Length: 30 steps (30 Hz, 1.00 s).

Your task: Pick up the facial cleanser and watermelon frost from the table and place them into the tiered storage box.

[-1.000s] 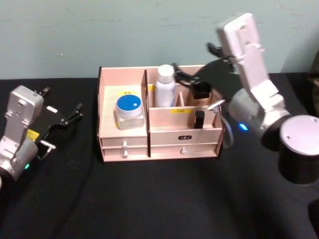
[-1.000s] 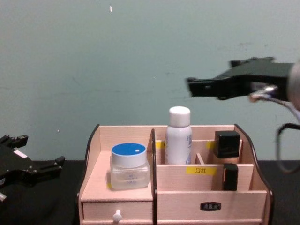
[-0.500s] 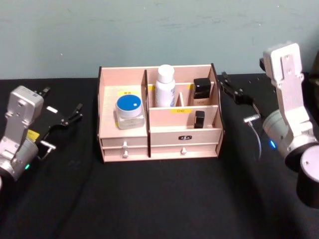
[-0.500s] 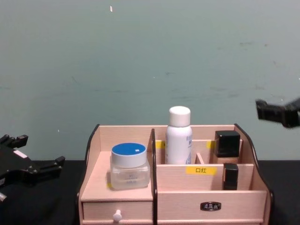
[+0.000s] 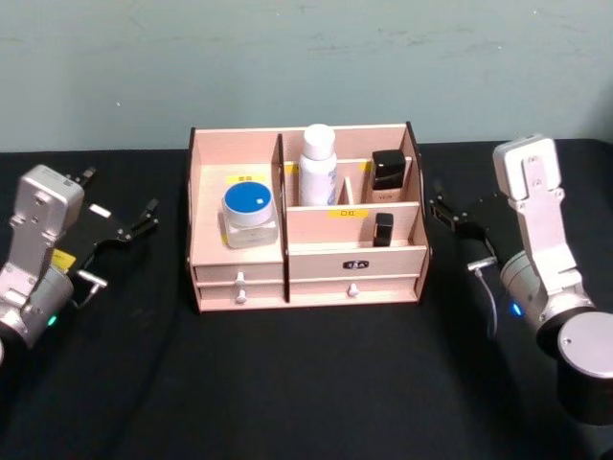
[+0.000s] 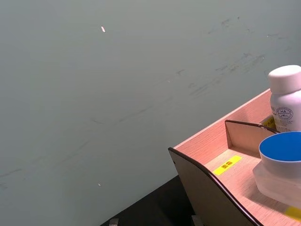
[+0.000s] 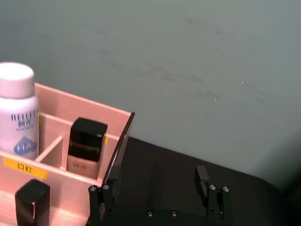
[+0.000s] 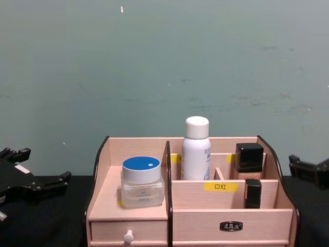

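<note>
You had a black table (image 5: 287, 383) set against a pale green wall (image 8: 154, 62). The tiered storage box (image 5: 356, 261) stood near the middle of the table, toward its back edge, drawers facing the robot. In its wide left compartment sat a clear jar with a blue lid (image 5: 249, 213). A white bottle with a white cap (image 5: 318, 165) stood upright in the rear compartment just right of the dark divider. A black-capped bottle (image 5: 387, 174) occupied the rear right compartment, and a small black item (image 5: 383, 229) stood in the lower front compartment beneath it; which of these is the cleanser or the frost cannot be told.

Your right gripper (image 5: 445, 216) hung just beside the box's right side wall, apart from it, fingers spread wide with nothing between them, as the right wrist view confirmed (image 7: 159, 186). Your left gripper (image 5: 134, 222) sat well off toward the table's left edge, its fingers likewise parted and empty.
</note>
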Motion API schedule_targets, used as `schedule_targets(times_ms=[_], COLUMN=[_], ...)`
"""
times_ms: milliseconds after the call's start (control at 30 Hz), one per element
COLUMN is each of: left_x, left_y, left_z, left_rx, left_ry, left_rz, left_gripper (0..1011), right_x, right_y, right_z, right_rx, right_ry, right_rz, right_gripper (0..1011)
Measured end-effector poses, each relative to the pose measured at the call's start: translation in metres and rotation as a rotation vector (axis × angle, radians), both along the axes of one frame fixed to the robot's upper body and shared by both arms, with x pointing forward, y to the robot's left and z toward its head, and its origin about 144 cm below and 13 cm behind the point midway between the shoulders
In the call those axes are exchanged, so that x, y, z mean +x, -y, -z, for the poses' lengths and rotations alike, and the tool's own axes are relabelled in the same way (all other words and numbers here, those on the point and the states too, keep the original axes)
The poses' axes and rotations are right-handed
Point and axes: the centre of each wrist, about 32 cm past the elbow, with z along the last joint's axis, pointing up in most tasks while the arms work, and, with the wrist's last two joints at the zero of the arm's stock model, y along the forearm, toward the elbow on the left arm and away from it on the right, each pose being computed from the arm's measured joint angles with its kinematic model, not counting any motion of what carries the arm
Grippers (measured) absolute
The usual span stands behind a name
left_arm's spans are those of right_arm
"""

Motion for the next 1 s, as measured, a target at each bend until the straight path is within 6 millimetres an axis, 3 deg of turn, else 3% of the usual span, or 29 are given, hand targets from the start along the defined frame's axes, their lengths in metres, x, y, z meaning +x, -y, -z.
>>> schedule_targets(times_ms=[233, 1000], left_x=[0.0, 0.0], left_y=[0.0, 0.0], left_z=[0.0, 0.0], left_rx=[0.0, 0.0], left_ry=[0.0, 0.0], left_rz=[0.0, 0.0], left_gripper=[1001, 1001], right_x=[0.0021, 0.0019], right_y=[-0.0011, -0.0009], right_z=[0.0099, 0.0076], right_rx=[-0.005, -0.006], right_ry=[-0.031, -0.026], right_rz=[0.007, 0.003], right_gripper=[1000, 1000])
